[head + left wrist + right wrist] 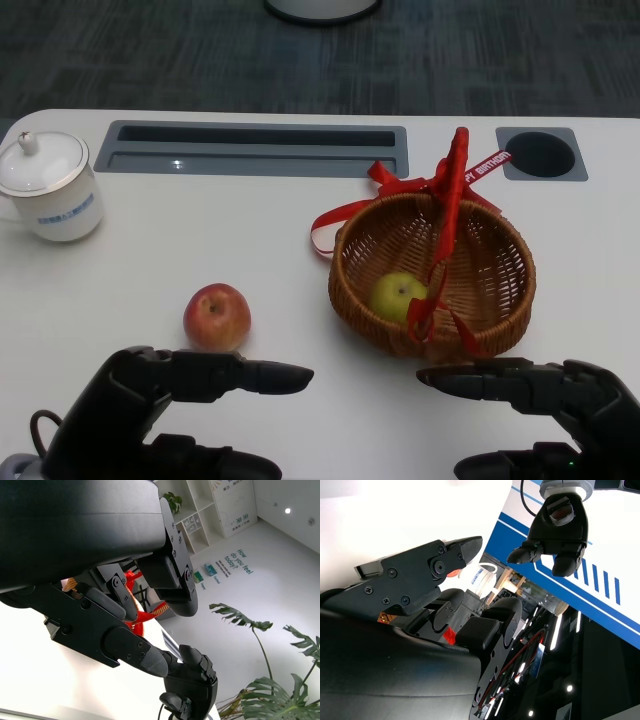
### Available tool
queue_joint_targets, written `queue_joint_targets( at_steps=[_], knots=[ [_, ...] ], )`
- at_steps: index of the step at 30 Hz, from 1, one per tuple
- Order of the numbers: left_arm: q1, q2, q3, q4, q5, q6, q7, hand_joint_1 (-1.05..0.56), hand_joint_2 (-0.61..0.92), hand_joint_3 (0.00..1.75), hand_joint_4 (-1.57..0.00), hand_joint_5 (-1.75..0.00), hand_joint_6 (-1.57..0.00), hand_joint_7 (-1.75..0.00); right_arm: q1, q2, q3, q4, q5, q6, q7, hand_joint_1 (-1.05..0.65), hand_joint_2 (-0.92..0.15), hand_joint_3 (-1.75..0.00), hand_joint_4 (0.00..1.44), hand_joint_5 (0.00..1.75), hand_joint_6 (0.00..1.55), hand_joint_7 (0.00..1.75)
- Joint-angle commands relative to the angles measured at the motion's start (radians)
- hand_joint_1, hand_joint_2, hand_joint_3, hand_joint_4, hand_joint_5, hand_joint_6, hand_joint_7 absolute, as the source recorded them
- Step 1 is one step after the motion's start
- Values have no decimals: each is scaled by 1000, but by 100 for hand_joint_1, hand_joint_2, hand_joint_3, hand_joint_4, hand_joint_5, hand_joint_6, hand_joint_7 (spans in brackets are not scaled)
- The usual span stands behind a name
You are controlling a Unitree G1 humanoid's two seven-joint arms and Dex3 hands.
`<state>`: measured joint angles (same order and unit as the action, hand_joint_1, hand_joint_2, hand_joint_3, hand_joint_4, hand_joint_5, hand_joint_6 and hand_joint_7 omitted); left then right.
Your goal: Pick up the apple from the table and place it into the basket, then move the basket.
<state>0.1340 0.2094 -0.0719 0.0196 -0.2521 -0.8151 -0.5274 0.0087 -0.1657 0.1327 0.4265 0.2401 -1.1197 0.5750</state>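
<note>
So I'm looking down at the white table [300,430] and both hands are hovering above it near its front edge. The left hand [170,410] is holding nothing, fingers spread and pointing inward; the right hand [540,410] is doing the same from the other side, also empty. The red apple [217,316] is lying on the table just beyond my left fingers [270,376], not touching them. The wicker basket [432,275] with its red ribbon [452,190] is standing to its right, with a green apple [399,296] already inside. A lidded white mug [48,186] is sitting at far left.
</note>
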Motion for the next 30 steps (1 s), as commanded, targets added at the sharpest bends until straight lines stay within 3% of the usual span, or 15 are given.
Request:
queue_joint_targets(
  at_steps=[1,23,30],
  knots=[
    [2,12,7,-7,-12,5,-1,-30,79,0,-101,0,-94,0,-4,-4,-3,5,13,-11,-3,-32,-77,0,81,0,81,0],
    [4,9,16,-1,2,-10,5,-31,77,0,-99,0,-91,0,-10,-6,-2,10,14,-1,-1,-31,-75,0,83,0,77,0],
    [-23,11,99,-3,82,-67,67,-40,74,0,-91,0,-84,0,-10,-4,2,16,23,-5,6,-31,-76,0,83,0,77,0]
  ],
)
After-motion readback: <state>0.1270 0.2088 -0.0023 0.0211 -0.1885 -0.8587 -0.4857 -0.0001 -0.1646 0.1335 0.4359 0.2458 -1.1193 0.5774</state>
